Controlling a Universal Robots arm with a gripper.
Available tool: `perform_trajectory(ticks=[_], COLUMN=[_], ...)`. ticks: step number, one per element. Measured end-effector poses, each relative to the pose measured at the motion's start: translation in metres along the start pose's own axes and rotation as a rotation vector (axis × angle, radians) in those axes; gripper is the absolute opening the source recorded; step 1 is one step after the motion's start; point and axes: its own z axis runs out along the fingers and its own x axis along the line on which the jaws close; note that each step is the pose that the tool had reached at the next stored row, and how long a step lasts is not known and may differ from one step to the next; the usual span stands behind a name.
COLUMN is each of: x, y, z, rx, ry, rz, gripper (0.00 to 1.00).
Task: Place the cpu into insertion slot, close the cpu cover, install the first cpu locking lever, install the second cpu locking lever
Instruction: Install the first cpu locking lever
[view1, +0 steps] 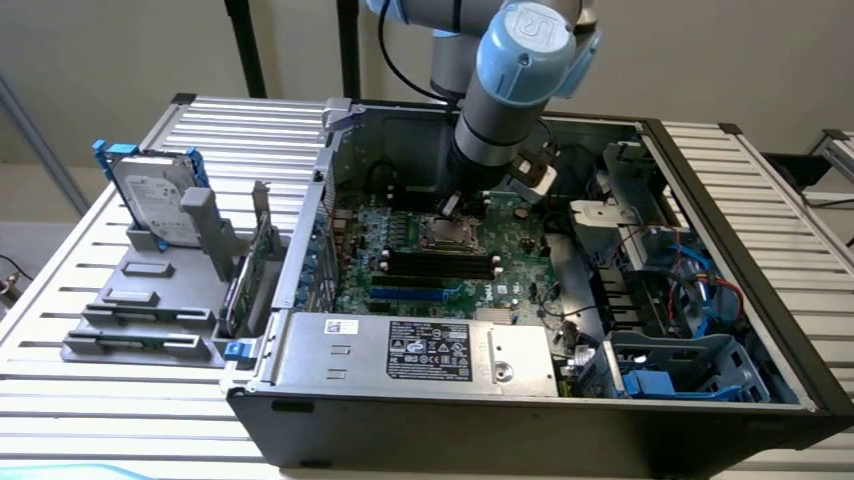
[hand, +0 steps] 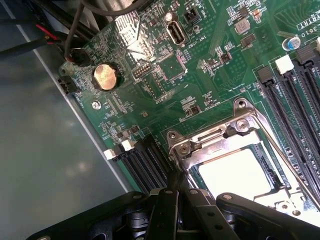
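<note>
Claw (hand: 177, 197) pressed together above cpu cover (hand: 250, 131), cpu (hand: 235, 172) seated beneath, memory slots (hand: 292, 95) alongside, power supply (view1: 414, 350) nearby.

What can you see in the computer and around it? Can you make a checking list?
Surface: slatted metal table carrying an open computer case.
Job's things: cpu lies in the insertion slot; cpu cover is down around it.
Clutter: hard drive upright in a grey holder at the exterior view's left; power supply box at the case front.
Gripper: gripper sits at the socket's edge, close to a thin metal lever.
Cables: red and blue cables at the exterior view's right.
Surroundings: plain wall, black poles behind.
</note>
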Motion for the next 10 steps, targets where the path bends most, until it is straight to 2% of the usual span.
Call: perform_trajectory(ticks=[7, 10], x=[0.0001, 0.0002], y=[0.0007, 0.0008], z=[0.0007, 0.0007], rx=[0.0074, 0.0092], ry=[0.0118, 0.0137], rz=[-0.001, -0.001], gripper=[0.11, 0.11])
